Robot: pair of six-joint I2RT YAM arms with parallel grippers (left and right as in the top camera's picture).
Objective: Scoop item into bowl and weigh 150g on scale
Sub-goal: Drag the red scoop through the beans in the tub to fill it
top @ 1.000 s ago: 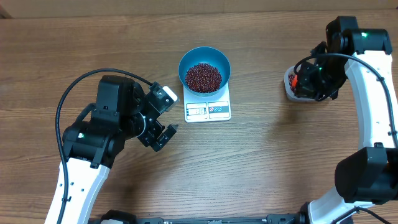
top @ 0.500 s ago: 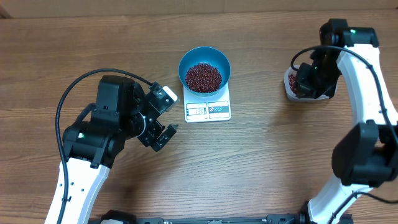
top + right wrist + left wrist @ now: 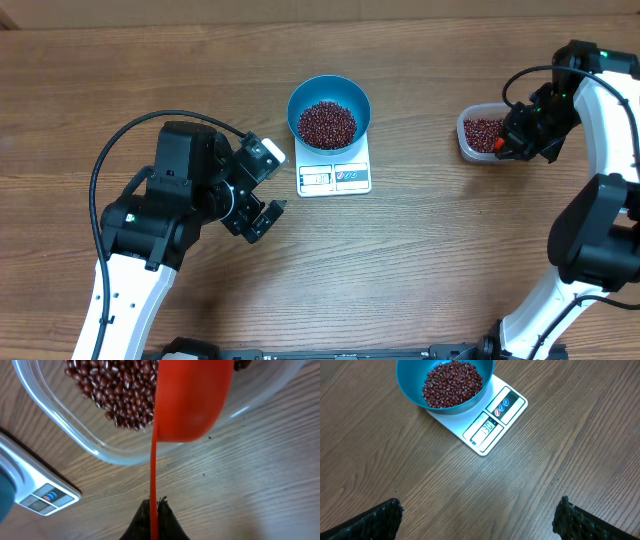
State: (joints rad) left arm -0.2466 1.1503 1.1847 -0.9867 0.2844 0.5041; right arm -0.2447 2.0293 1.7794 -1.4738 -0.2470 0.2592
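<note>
The blue bowl [image 3: 329,96] stands on the white scale [image 3: 335,177] and holds a heap of red-brown beans, the item [image 3: 327,124]. In the left wrist view the bowl [image 3: 407,382], the beans [image 3: 452,382] and the scale [image 3: 492,422] lie ahead of my open, empty left gripper [image 3: 479,502]. In the overhead view the left gripper [image 3: 268,190] hangs just left of the scale. My right gripper [image 3: 155,502] is shut on the thin handle of a red scoop [image 3: 192,400], whose cup hangs over the near rim of the tub. In the overhead view the right gripper [image 3: 510,140] is at the tub's right side.
A clear plastic tub [image 3: 480,133] with more beans [image 3: 112,390] sits at the right of the table. Its rim [image 3: 60,425] is close under the scoop. A corner of the scale [image 3: 35,492] shows in the right wrist view. Bare wood lies between scale and tub.
My right arm has swung to the right, off the top of the tub, so the beans in the tub now show. The left arm, bowl and scale have not moved.
</note>
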